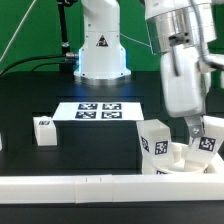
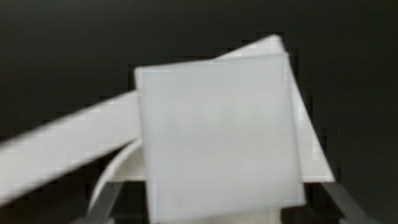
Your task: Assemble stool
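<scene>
Three block legs show in the exterior view. The held leg point(image 1: 205, 144) is clamped in the claw point(image 1: 199, 132) right over the round seat point(image 1: 186, 160). In the wrist view the held leg point(image 2: 214, 125) sits between the dark fingers point(image 2: 111, 200), with the seat point(image 2: 63, 140) curving behind it. The second leg point(image 1: 157, 142) stands upright at the seat's edge, toward the exterior view's left. The third leg point(image 1: 44, 130) rests on the table point(image 1: 100, 150), well apart from the seat on that same side. The seat lies just beside the white border wall point(image 1: 90, 186).
</scene>
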Controlling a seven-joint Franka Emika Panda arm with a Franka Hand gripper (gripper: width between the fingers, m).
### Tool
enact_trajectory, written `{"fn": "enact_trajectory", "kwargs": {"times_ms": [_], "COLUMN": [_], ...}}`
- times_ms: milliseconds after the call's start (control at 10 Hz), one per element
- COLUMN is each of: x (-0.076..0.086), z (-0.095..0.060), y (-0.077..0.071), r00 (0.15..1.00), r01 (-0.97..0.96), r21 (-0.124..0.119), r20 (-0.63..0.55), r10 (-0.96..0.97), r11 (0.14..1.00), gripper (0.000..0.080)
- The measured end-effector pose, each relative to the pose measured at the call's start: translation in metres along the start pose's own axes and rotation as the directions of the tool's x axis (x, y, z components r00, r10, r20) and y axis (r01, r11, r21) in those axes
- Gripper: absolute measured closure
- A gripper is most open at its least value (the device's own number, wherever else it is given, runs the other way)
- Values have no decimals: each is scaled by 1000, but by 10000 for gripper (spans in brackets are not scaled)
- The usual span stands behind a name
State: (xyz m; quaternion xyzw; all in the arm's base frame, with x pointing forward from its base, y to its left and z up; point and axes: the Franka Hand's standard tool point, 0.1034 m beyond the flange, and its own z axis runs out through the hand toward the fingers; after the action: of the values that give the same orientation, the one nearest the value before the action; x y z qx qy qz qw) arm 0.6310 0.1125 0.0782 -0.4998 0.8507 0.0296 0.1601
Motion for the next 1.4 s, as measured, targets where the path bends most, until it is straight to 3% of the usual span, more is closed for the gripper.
{"fn": "enact_trajectory", "kwargs": {"times_ms": [100, 300, 500, 600, 900, 1400], "x": [2, 2, 2, 1, -12, -12], "z": [2, 2, 2, 1, -18, -17], "y": [0, 1, 1, 1, 6, 7], "r00": [994, 995, 998, 999, 945, 776], "r01": [-110, -96, -58, -36, 324, 630], "r21": [27, 25, 26, 23, -55, -40], "r20": [18, 19, 18, 17, 60, 72], "r10": [110, 96, 58, 36, -321, -626], "r11": [994, 995, 998, 999, 945, 776], "gripper": [459, 459, 231, 175, 151, 150]}}
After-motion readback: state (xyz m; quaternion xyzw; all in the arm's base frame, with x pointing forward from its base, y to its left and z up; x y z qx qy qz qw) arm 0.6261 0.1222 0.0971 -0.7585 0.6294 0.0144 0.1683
